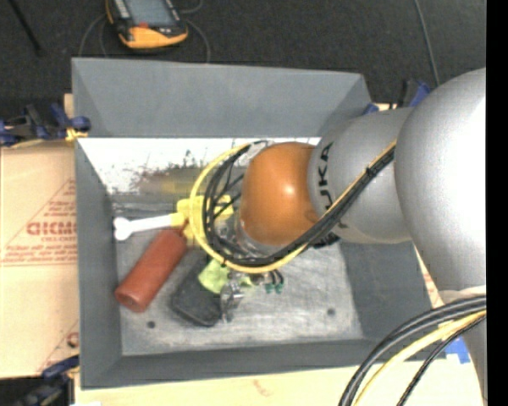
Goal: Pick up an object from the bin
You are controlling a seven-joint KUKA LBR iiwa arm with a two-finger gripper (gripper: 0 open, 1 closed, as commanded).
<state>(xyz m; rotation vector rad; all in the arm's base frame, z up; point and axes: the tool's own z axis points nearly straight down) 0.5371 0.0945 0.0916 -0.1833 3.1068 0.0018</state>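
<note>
My gripper [231,297] reaches down under the orange cover into the middle of the bin. Its tip sits at the right edge of a black, flat, wedge-like object [193,301] near the bin's front. A yellow-green crumpled thing [212,275] lies right beside the tip, partly hidden by the gripper and cables. To the left, a red cylinder [151,270] lies slanted on the floor, just apart from the black object. A small dark green piece [274,287] lies just right of the gripper.
A white stick-like handle [144,224] with a yellow part [186,214] lies behind the red cylinder, running under the cables. The arm covers the bin's right and back portion. Bare floor shows at the front right.
</note>
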